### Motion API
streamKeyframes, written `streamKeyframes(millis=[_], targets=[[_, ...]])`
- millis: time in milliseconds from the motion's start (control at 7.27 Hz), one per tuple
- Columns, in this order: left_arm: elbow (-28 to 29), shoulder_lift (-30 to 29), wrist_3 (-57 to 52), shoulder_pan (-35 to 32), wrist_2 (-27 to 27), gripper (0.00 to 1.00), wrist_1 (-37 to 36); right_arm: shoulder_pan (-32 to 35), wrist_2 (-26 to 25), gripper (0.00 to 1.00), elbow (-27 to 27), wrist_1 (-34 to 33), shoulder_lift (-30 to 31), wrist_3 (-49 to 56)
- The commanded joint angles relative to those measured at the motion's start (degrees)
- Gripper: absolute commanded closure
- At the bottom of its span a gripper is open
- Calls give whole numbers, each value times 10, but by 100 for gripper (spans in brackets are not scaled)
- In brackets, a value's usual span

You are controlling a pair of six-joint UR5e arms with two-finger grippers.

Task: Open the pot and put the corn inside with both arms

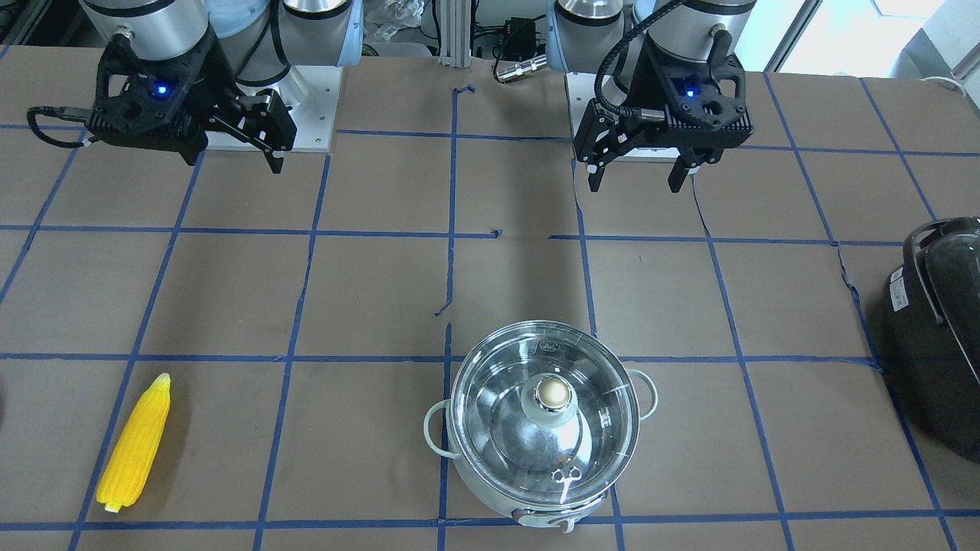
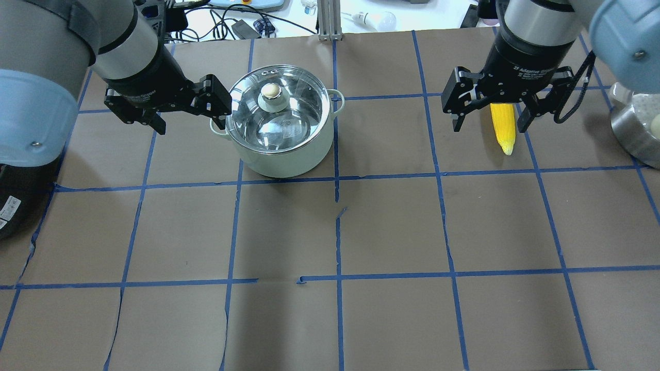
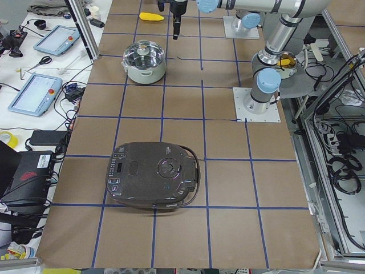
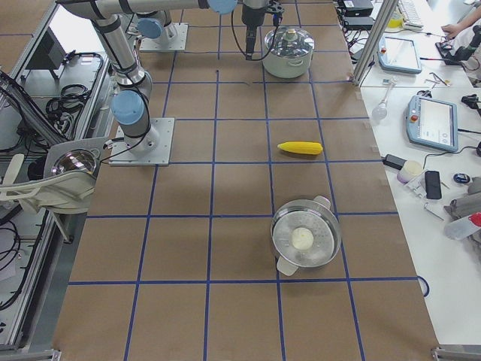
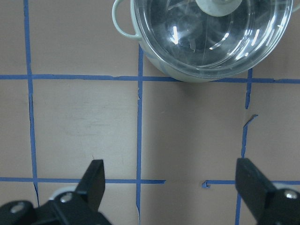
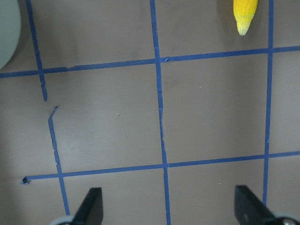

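The pot [image 1: 536, 490] stands on the table with its glass lid [image 1: 498, 413] on and the brass knob [image 1: 553, 393] on top; it also shows in the overhead view [image 2: 289, 157]. The yellow corn [image 1: 136, 445] lies flat to the robot's right of the pot, apart from it. My left gripper [image 1: 635, 184] is open and empty, raised near the robot's base; the pot [image 5: 178, 70] lies ahead of it in its wrist view. My right gripper [image 2: 490, 126] is open and empty, raised; it partly hides the corn [image 2: 504, 131] in the overhead view. The corn's tip [image 6: 244, 14] shows in the right wrist view.
A big black appliance [image 1: 938, 329] with a handle sits at the table's end on the robot's left. A second open steel pot [image 4: 304, 241] with a pale thing inside stands at the robot's right end. Blue tape lines grid the brown table.
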State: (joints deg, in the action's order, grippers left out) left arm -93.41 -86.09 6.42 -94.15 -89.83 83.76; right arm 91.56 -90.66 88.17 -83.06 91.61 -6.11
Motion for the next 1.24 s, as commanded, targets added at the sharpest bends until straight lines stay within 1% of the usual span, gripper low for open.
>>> streamKeyframes(millis=[0, 688, 825, 962, 1100], targets=[[0, 0, 0, 0, 0, 0, 0, 0, -2, 0, 0, 0, 1, 1], [0, 0, 0, 1, -1, 0, 3, -4, -6, 0, 7, -5, -9, 0], [2, -5, -1, 6, 3, 0, 3, -25, -4, 0, 9, -51, -28, 1], [4, -22, 2, 12, 9, 0, -4, -59, 3, 0, 10, -87, -53, 3], [10, -39, 2, 12, 4, 0, -5, -93, 4, 0, 14, -102, -83, 2]])
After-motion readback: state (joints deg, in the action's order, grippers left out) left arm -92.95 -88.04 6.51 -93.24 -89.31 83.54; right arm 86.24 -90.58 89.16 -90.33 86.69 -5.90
